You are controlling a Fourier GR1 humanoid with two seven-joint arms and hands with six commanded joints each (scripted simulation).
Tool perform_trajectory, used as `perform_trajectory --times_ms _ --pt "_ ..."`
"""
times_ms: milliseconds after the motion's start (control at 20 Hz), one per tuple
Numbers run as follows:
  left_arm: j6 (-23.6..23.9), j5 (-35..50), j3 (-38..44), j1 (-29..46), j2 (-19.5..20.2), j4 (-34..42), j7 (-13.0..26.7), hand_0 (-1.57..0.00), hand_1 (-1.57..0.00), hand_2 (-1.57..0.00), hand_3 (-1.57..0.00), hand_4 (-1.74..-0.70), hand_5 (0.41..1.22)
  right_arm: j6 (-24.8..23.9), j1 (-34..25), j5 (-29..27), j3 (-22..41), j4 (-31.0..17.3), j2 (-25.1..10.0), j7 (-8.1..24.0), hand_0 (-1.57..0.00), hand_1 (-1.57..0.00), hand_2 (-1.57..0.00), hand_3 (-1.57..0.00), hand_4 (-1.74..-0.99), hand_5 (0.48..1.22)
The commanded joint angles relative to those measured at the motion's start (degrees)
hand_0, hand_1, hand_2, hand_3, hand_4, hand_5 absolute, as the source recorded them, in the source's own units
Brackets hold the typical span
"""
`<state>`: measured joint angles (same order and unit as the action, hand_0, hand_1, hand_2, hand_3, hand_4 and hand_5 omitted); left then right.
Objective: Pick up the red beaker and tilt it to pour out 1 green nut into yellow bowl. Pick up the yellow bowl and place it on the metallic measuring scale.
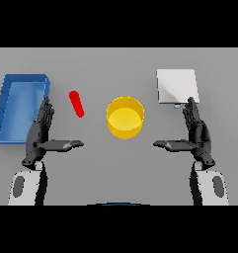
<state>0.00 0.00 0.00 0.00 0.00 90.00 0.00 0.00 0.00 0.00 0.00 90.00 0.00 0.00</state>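
Red beaker (77,104) long axis slanting down-right, left hand (41,131) and right hand (197,131) fingers straight, apart

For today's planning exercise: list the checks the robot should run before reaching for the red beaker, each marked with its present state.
1. Left hand open, free: ok.
2. Right hand open, free: ok.
3. Beaker unobstructed, near left hand: ok.
4. Beaker upright: not ok, it looks tilted.
5. Green nut inside beaker: cannot tell.
6. Bowl empty, between the hands: ok.
7. Scale top bare: ok.

Plain grey table (115,168) fills whole view; even, flat light; blue tray (7,106) at left edge.
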Motion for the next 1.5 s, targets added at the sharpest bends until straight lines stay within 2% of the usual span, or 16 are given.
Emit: perform_trajectory --times_ms 0,250,300,350,400,500,650,800,950,1100,1250,1400,1450 --pt "0.06 -0.03 -0.09 0.11 -0.08 0.09 -0.08 0.00 0.00 0.00 0.00 -1.14 0.660 -0.08 0.10 0.06 0.12 0.08 0.11 -0.07 0.00 0.00 0.00 0.00 -1.071 0.578" --pt "0.25 -0.80 -1.19 1.31 -0.76 1.03 -0.37 0.00 0.00 0.00 0.00 -1.14 0.660 -0.52 1.32 0.93 1.40 1.20 1.20 -0.35 0.00 0.00 0.00 0.00 -1.071 0.578" --pt "-0.27 -4.03 -3.99 4.26 0.73 4.94 -2.09 0.00 0.00 0.00 0.00 -1.14 0.660 -2.13 2.61 7.11 3.56 3.37 -1.48 -4.02 0.00 0.00 0.00 0.00 -1.071 0.578" --pt "-0.40 -6.41 -6.01 6.32 1.54 7.96 -2.46 0.00 0.00 0.00 0.00 -1.14 0.660 -3.17 4.67 11.39 5.49 5.04 -2.58 -6.76 0.00 0.00 0.00 0.00 -1.072 0.577" --pt "-0.77 -6.99 -6.62 7.54 2.45 10.23 -1.41 0.00 0.00 0.00 0.00 -1.14 0.660 -3.99 5.51 14.43 6.90 6.16 -3.04 -6.70 0.00 0.00 0.00 0.00 -1.066 0.576" --pt "-0.77 -8.49 -7.83 8.35 3.06 12.42 1.43 0.00 0.00 0.00 0.00 -1.14 0.660 -4.41 6.79 16.96 8.36 8.41 -3.34 -6.14 0.00 0.00 0.00 0.00 -1.071 0.581" --pt "-1.25 -9.28 -8.97 8.34 3.02 12.90 4.49 0.00 0.00 0.00 0.00 -1.14 0.652 -3.45 6.13 15.92 8.33 8.33 -3.14 -4.57 0.00 0.00 0.00 0.00 -1.118 0.600" --pt "-0.97 -9.38 -8.07 5.39 2.90 9.22 5.15 0.00 0.00 0.00 0.00 -1.14 0.648 -2.40 6.39 14.91 8.65 8.64 -2.93 -5.56 0.00 0.00 0.00 0.00 -1.163 0.624" --pt "-1.23 -8.46 -6.11 0.28 3.08 3.18 6.80 0.00 0.00 0.00 0.00 -1.16 0.645 -1.06 5.39 12.71 7.90 8.25 -3.00 -4.46 0.00 0.00 0.00 0.00 -1.197 0.627" --pt "-1.21 -8.37 -3.99 -4.34 3.63 -4.57 3.58 0.00 0.00 0.00 0.00 -1.18 0.648 -0.72 6.22 11.90 7.50 8.40 -3.18 -6.16 0.00 0.00 0.00 0.00 -1.219 0.626" --pt "-1.71 -8.18 -2.76 -9.93 3.58 -11.61 2.06 0.00 0.00 0.00 0.00 -1.18 0.637 -0.80 5.74 11.99 7.68 8.08 -2.78 -5.53 0.00 0.00 0.00 0.00 -1.229 0.626" --pt "-1.65 -8.54 -1.90 -14.28 3.59 -16.88 -0.53 0.00 0.00 0.00 0.00 -1.19 0.641 -0.50 6.54 12.13 7.49 7.96 -3.47 -6.78 0.00 0.00 0.00 0.00 -1.222 0.626" --pt "-2.02 -8.36 -1.64 -15.30 3.68 -18.24 -1.39 0.00 0.00 0.00 0.00 -1.20 0.646 -0.83 6.02 12.27 7.31 8.28 -3.55 -5.83 0.00 0.00 0.00 0.00 -1.218 0.626"
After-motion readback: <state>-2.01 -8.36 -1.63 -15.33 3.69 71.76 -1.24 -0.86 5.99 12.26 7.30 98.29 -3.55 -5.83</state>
